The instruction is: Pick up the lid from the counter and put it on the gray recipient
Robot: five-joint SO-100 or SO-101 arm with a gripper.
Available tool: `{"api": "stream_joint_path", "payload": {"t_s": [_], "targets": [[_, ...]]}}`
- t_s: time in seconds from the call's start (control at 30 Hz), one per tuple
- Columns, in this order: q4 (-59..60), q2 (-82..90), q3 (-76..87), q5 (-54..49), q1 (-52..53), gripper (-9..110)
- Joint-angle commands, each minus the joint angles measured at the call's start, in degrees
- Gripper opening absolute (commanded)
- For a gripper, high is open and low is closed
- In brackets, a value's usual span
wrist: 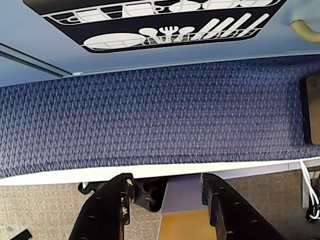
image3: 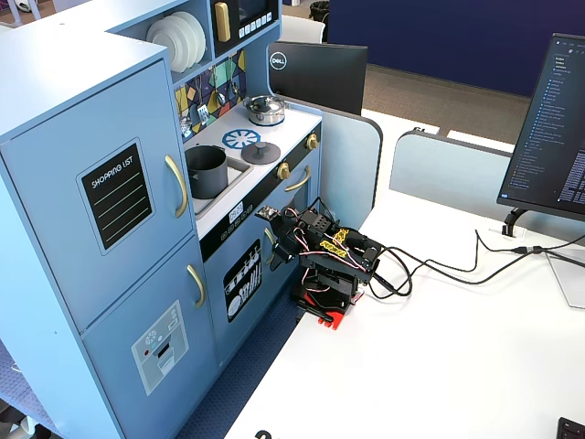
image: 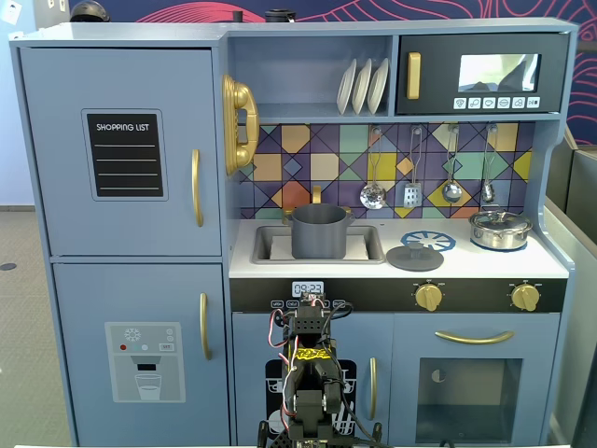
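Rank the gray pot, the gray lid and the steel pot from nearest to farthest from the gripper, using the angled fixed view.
Measured from the gripper, folded low by the kitchen front:
1. Gray pot, in the sink, upper left.
2. Gray lid, on the counter beyond the sink.
3. Steel pot, at the counter's far end.

Office setting: white desk surface with black Dell computer monitor, second lit screen, blue carpet; blue wooden toy kitchen unit standing against the desk edge.
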Motion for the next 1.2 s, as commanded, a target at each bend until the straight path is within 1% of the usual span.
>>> {"api": "stream_joint_path", "payload": {"t_s": [0.0,0.3,0.43,0.53,0.67,0.87,0.97,1.17], "targets": [[5.9,-0.4,0.9,0.0,7.2,0],[6.5,-0.4,1.0,0.6,6.9,0],[4.3,-0.4,-0.4,0.5,6.5,0],[4.6,-0.4,-6.7,1.1,4.5,0],[6.1,-6.2,-21.4,1.1,2.9,0],[1.7,-15.1,-40.3,-6.9,9.9,0],[-3.5,-18.4,-45.4,-12.5,14.3,0],[-17.8,-23.2,-50.6,-12.4,22.0,0]]}}
